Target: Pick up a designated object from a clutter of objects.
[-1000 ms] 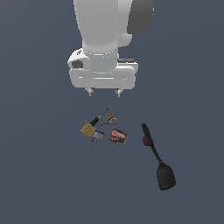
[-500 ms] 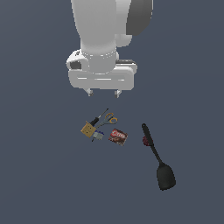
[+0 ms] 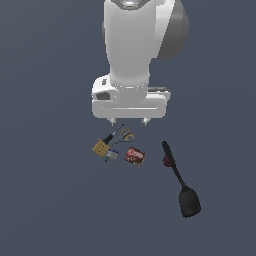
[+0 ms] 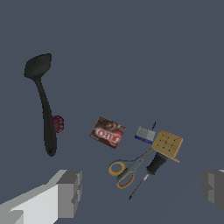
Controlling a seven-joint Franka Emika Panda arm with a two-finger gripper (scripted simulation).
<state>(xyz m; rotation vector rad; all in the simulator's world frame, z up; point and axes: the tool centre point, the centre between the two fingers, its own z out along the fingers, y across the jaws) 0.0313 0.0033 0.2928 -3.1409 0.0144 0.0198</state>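
The designated object, a long black spatula (image 3: 177, 175), lies flat at the exterior view's right, paddle head toward the viewer. It also shows whole in the wrist view (image 4: 43, 107). A dark red ball (image 3: 166, 160) touches its handle. The clutter of objects sits to its left: screwdriver (image 3: 111, 137), yellow-handled scissors (image 3: 126, 135), tan box (image 3: 101, 148), small blue item (image 3: 112, 155) and red-brown packet (image 3: 135, 156). My gripper (image 3: 128, 122) hangs open above the scissors and screwdriver, holding nothing. In the wrist view its fingers (image 4: 70, 192) stand wide apart.
All the items lie on a plain dark grey floor (image 3: 50, 210). In the wrist view the packet (image 4: 107, 132), the tan box (image 4: 167, 144) and the scissors (image 4: 124, 170) lie to the right of the spatula, within the gripper's span.
The gripper has come down toward the clutter and shifted slightly to the exterior view's right. The objects have not moved.
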